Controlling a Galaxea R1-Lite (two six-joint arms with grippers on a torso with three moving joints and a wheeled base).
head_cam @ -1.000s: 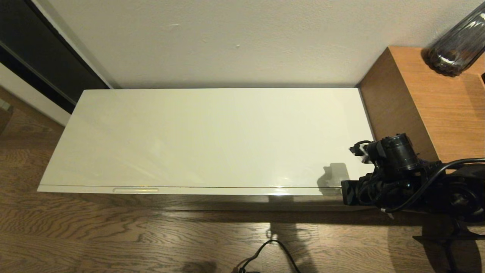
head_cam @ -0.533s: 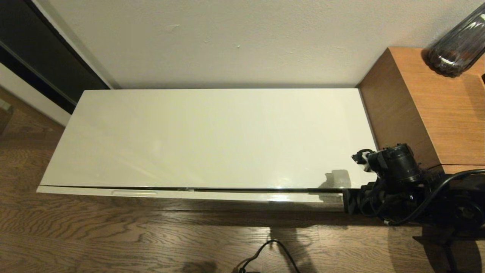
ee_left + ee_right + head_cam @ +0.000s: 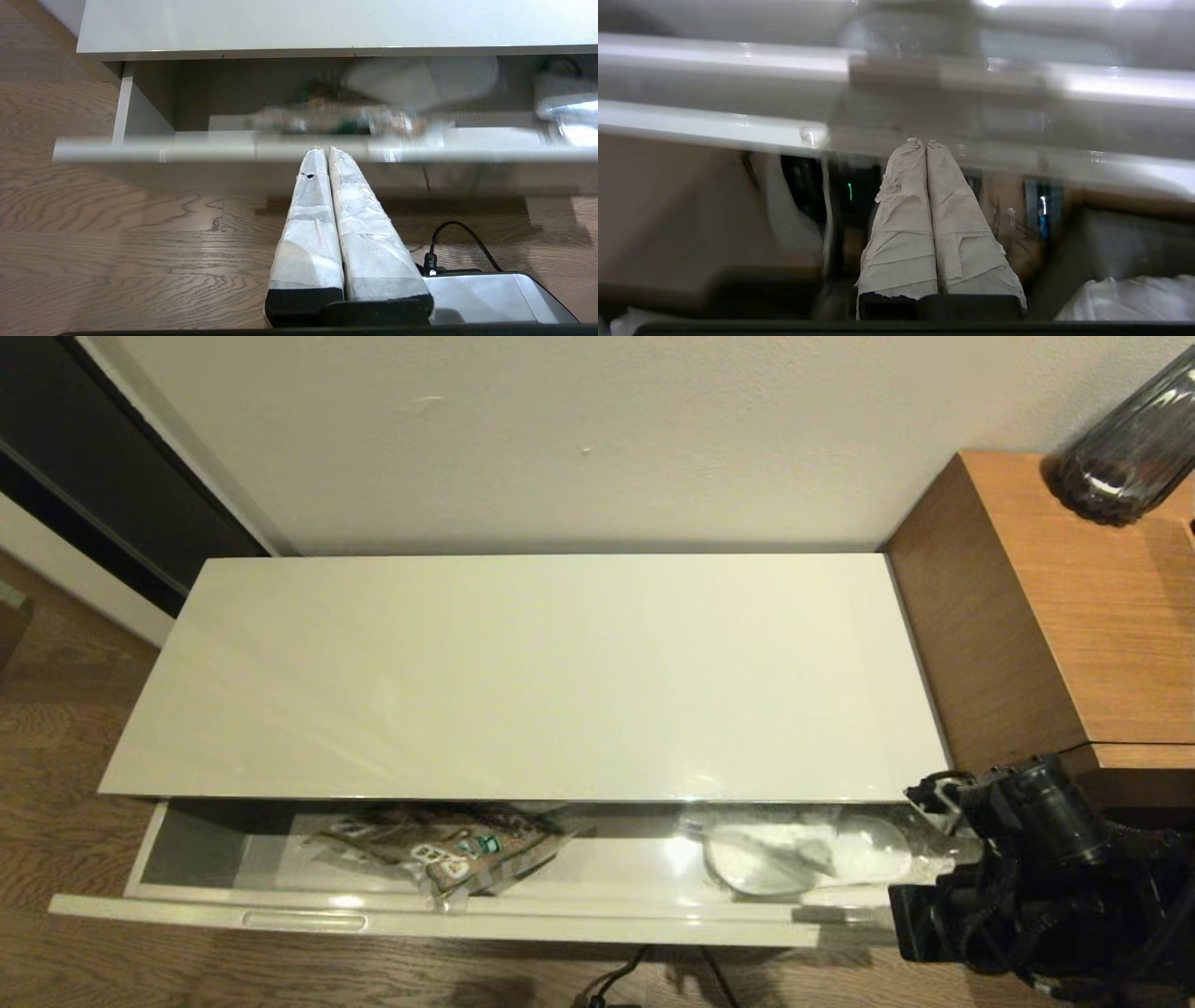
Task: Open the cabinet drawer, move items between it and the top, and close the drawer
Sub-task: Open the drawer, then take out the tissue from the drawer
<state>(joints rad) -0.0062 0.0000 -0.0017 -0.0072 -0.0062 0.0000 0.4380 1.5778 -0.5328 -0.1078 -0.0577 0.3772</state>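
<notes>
A low white cabinet's drawer [image 3: 523, 919] stands partly pulled out at six o'clock under the bare top [image 3: 523, 681], a brown-and-green packet [image 3: 439, 854] inside; the right gripper [image 3: 926, 142], fingers pressed together, sits at its four-o'clock end, probably pulling, then needing to spread for the packet.

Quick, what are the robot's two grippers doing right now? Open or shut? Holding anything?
Left gripper: shut, holding nothing, in front of the drawer.
Right gripper: shut, nothing seen between its fingers, at the drawer's right end.
</notes>
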